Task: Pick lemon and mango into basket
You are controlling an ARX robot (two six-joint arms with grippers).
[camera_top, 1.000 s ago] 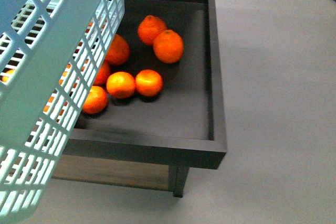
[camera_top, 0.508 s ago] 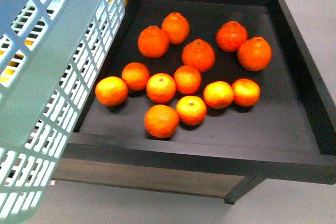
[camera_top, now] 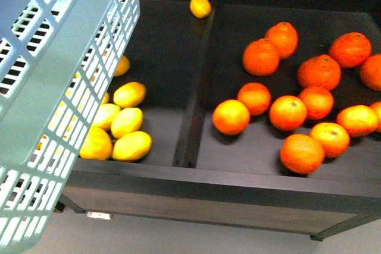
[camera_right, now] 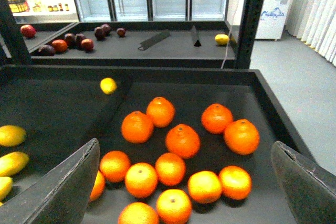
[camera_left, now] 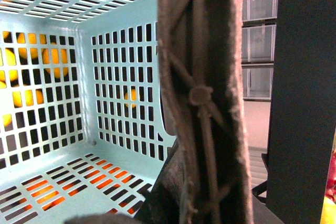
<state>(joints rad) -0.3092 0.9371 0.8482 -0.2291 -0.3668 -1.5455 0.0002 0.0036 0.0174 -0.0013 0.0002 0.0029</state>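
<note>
Front view, from the left: the basket point(camera_top: 53, 99) fills the near left edge, tilted, its lattice wall hanging over the left end of the tray point(camera_top: 226, 176). Just past it, in the tray's left compartment, lie the yellow mangoes point(camera_top: 128, 124), bunched together near the front (some show only through the basket's slots). The lemon point(camera_top: 200, 6) sits alone at the back of that same compartment, right against the divider point(camera_top: 196, 87), well apart from the bunch. Right of the divider, the oranges point(camera_top: 289, 112) are scattered over the other compartment.

Left wrist view: I look into the basket point(camera_left: 89, 108) past its brown handle point(camera_left: 202, 98), which stands blurred and very close to the camera. Fruit shows yellow and orange through the slots. I cannot make out my left claw's fingers, so I cannot tell whether it is spread or clamped.

Right wrist view: my right claw point(camera_right: 185, 144) hangs over the oranges, spread wide, its fingers point(camera_right: 68, 182) touching nothing. The lemon point(camera_right: 108, 85) lies toward the far rim, by the divider. On the shelf point(camera_right: 157, 48) behind are dark red fruits point(camera_right: 79, 40); whether the mango is among them I cannot tell.
</note>
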